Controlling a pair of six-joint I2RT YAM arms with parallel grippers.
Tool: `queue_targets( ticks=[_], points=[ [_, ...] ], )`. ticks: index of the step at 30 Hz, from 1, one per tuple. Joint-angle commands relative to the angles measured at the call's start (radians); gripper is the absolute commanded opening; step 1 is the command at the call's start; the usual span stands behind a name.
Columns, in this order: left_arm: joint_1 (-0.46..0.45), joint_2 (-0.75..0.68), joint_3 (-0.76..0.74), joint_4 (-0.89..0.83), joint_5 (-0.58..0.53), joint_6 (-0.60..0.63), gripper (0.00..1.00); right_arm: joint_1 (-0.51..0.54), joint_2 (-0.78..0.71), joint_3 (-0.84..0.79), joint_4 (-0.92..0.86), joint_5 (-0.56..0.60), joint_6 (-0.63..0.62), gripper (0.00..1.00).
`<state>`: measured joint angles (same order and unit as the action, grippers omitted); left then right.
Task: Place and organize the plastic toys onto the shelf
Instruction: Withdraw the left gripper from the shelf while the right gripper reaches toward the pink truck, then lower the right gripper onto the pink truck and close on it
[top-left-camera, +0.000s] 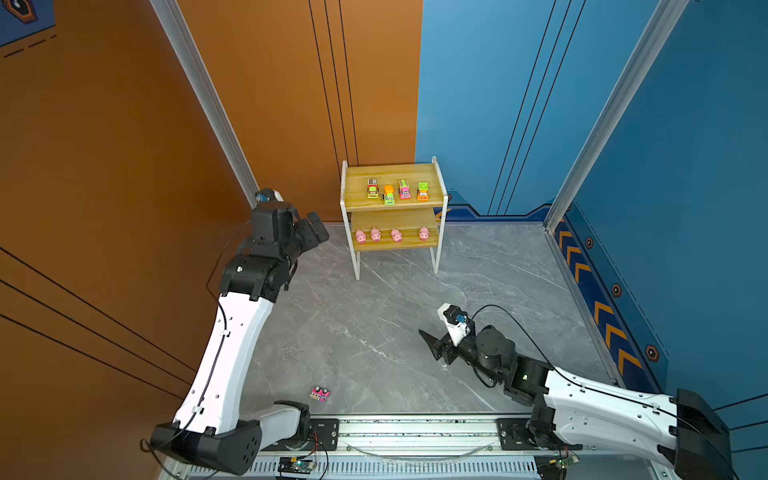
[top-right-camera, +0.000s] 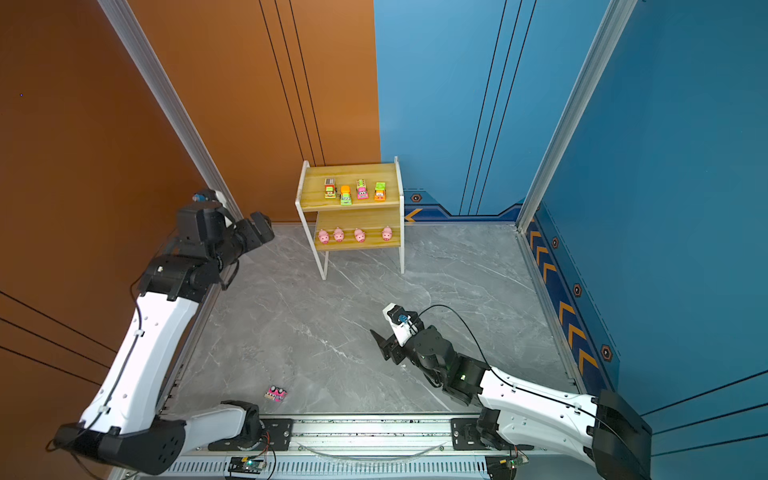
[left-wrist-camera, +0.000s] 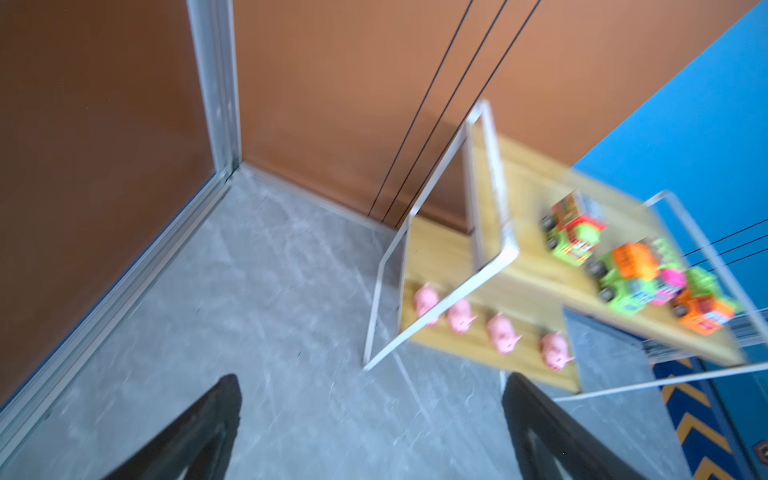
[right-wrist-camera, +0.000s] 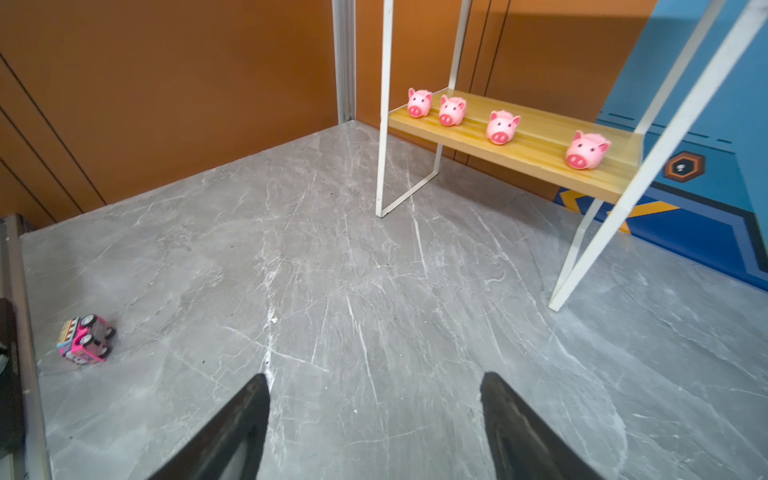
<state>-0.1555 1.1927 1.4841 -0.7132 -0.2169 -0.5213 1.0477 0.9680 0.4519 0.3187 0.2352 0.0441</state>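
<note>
pink car (right-wrist-camera: 86, 340) tipped; print illegible

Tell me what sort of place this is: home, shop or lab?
Most likely a staged robot test booth, not a home: printed orange and blue wall panels framed by aluminium posts, two arms bolted to a rail, a toy shelf on marble-look flooring.

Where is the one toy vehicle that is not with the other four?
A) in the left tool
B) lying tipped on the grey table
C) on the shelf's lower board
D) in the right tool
B: the pink vehicle lies on the grey table, wheels showing, apart from the shelf.
</note>
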Motion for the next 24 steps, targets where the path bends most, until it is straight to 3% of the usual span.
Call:
queue_targets(
  ticks=[1,5,12,16,24],
  points=[
    [0.029,-0.063,-0.221,-0.095,-0.015,-0.095,0.97,0.051,0.086,0.041,-0.015,-0.027,-0.02,0.81],
    [0.098,-0.114,-0.393,-0.12,0.07,-0.122,0.97,0.148,0.266,0.095,0.084,-0.045,-0.025,0.8],
    [0.193,-0.068,-0.54,-0.1,0.222,-0.107,1.0,0.299,0.687,0.254,0.337,-0.093,-0.016,0.79],
    [0.248,-0.018,-0.547,-0.101,0.313,-0.064,0.99,0.314,0.857,0.384,0.339,-0.155,-0.037,0.78],
    [0.295,0.016,-0.555,-0.086,0.372,0.02,0.99,0.295,0.995,0.51,0.322,-0.284,-0.03,0.77]
  ],
)
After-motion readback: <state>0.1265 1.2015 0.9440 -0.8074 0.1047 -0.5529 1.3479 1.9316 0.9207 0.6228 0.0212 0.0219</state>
